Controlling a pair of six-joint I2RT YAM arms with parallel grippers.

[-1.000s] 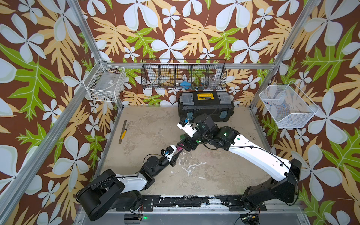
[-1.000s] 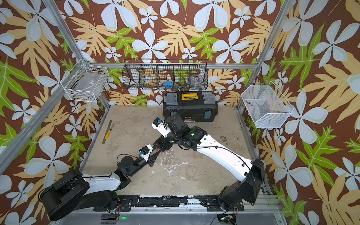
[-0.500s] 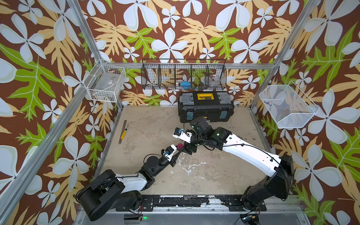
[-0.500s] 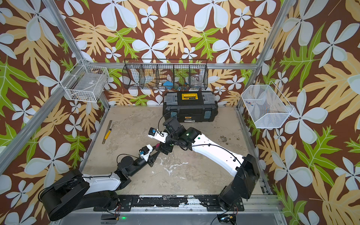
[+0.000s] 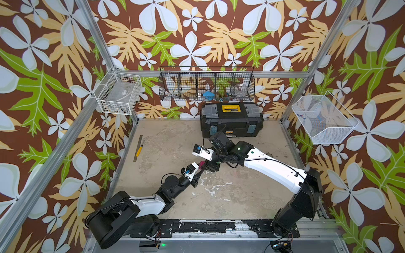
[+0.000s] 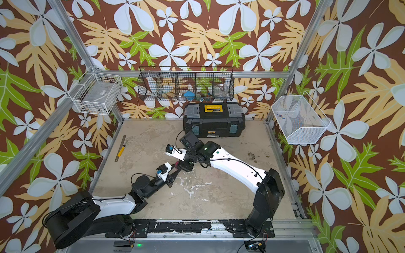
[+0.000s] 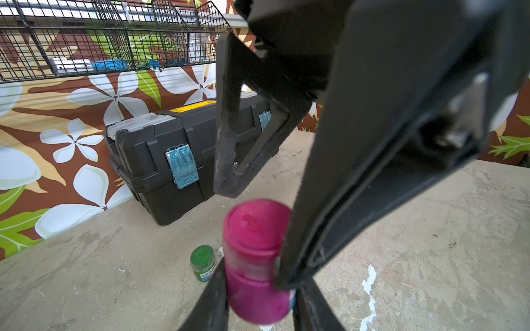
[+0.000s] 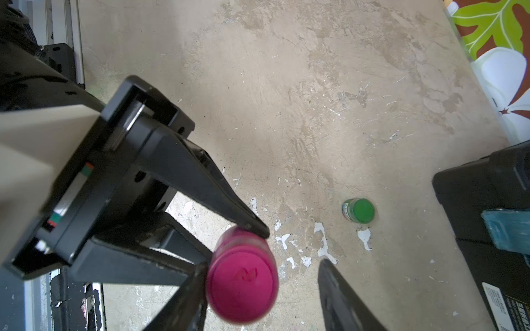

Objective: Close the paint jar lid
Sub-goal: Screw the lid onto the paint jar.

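A pink paint jar (image 7: 255,289) with its pink lid (image 8: 242,282) on top is in the air above mid-table, clamped at the body by my left gripper (image 7: 259,286), which is shut on it. It shows as a small pink spot in both top views (image 5: 201,163) (image 6: 176,164). My right gripper (image 8: 263,265) hangs over the lid with its jaws on either side of it. One of its fingers (image 8: 186,301) touches the lid's edge. The other one (image 8: 341,298) stands clearly apart from it, so this gripper is open.
A small green-lidded jar (image 8: 360,210) stands on the table just beyond the pink one. A black toolbox (image 5: 231,119) sits at the back. A yellow-handled tool (image 5: 138,149) lies near the left edge. Wire baskets (image 5: 207,84) hang on the walls.
The right arm has come down over the pink jar, and its jaws have narrowed around the lid. The left gripper has kept still, holding the jar.
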